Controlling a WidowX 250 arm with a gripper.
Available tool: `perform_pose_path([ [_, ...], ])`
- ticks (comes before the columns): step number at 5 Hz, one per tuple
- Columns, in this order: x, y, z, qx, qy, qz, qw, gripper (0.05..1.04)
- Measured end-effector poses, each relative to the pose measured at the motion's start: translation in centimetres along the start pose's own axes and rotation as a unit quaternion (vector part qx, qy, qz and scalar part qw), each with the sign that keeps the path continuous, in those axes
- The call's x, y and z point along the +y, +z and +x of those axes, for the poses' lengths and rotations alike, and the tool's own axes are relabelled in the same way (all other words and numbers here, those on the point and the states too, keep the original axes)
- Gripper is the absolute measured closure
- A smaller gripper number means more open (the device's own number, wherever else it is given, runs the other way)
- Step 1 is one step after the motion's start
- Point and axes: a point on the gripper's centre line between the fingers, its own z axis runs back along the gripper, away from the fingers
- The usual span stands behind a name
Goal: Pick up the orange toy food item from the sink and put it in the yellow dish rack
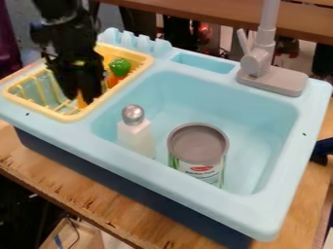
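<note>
The black gripper point(81, 95) hangs down into the yellow dish rack point(73, 117) at the left of the sink unit. A small orange piece point(81, 100) shows at its lower end; whether it is held cannot be told. Just right of the gripper, in the rack, lies an orange thing point(112, 80) with a green top point(120, 67). Inside the blue basin point(257, 141) stand a white bottle point(136, 136) with a round silver top and, to its right, a can point(197, 146) with a grey upper face and a printed label. The arm hides part of the rack.
A grey faucet point(258, 61) rises at the basin's back right, beside a shallow blue tray recess point(203, 63). The sink unit rests on a wooden table point(78, 187). Something dark blue and black point(323, 150) juts in at the right edge.
</note>
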Motion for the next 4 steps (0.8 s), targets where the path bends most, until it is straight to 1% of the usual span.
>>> perform_pose_path([
  [1,-0.3,-0.1,0.0,0.005,0.007,-0.001,1.0000,0.550],
  [2,-0.3,-0.7,-0.6,0.014,0.021,0.001,0.9997,0.550],
  [3,0.1,-0.6,-0.7,0.015,0.032,0.012,0.9993,0.503],
  [4,0.0,0.4,-0.7,0.003,0.040,0.016,0.9991,0.255],
])
